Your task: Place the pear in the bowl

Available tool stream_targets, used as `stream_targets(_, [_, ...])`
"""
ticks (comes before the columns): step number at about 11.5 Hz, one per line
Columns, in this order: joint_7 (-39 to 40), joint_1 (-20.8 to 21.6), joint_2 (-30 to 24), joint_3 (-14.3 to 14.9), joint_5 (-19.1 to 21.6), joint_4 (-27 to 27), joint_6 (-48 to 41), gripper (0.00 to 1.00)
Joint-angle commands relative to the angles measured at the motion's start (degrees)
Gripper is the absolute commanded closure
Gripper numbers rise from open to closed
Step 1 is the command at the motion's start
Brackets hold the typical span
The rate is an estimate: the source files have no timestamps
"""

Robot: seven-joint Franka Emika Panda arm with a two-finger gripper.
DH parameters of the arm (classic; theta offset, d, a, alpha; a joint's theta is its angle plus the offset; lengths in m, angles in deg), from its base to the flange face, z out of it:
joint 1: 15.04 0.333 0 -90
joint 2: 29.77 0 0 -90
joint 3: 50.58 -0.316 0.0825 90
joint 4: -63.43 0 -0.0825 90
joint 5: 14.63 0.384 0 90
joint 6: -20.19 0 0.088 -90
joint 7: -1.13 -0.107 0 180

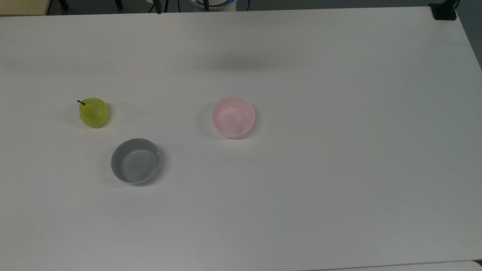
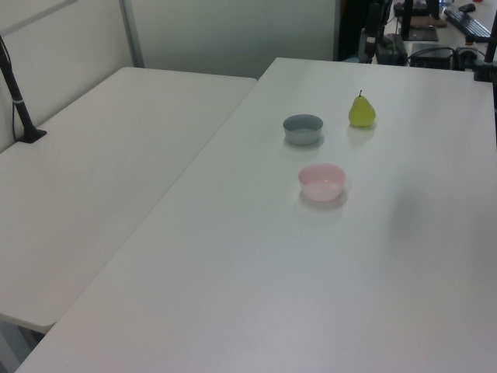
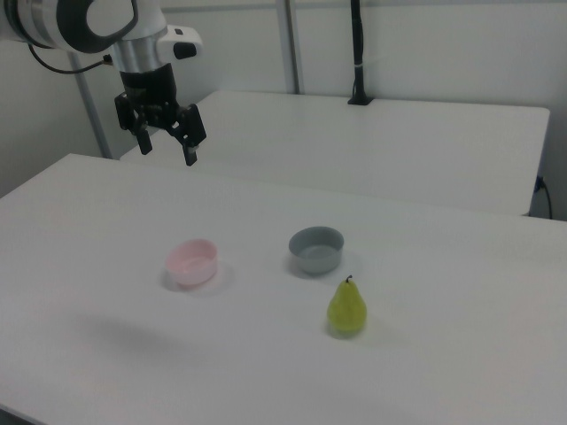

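One pear (image 1: 93, 112), two bowls: pink bowl (image 1: 233, 117), grey bowl (image 1: 135, 161).

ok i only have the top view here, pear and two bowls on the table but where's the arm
Observer: In the right view the gripper hangs high above the table, off to the right view's left of the pink bowl.
Operator: open or shut
Observer: Open, its two fingers spread apart, nothing between them.
Operator: is the pear lying on its side
Observer: No, the pear stands upright, stem up, in front of the grey bowl in the right view.
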Motion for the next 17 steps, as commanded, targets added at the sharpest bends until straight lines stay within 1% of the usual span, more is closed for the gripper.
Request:
stream_targets(1, [-0.21, 0.39, -0.81, 0.24, 0.03, 1.25, 0.80, 0.00])
stream_targets(8, [-0.30, 0.48, -0.38, 0.24, 0.03, 1.17, 1.95, 0.00])
stream_targets(12, [1.02, 0.14, -0.64, 0.59, 0.11, 1.25, 1.86, 0.00])
stream_targets(14, [6.61, 0.05, -0.64, 0.59, -0.06, 1.16, 1.59, 0.00])
stream_targets(16, [18.28, -0.74, -0.90, 0.77, -1.11, 0.99, 1.16, 0.00])
stream_targets(17, [19.73, -1.09, -0.99, 0.77, -2.25, 0.81, 1.15, 0.00])
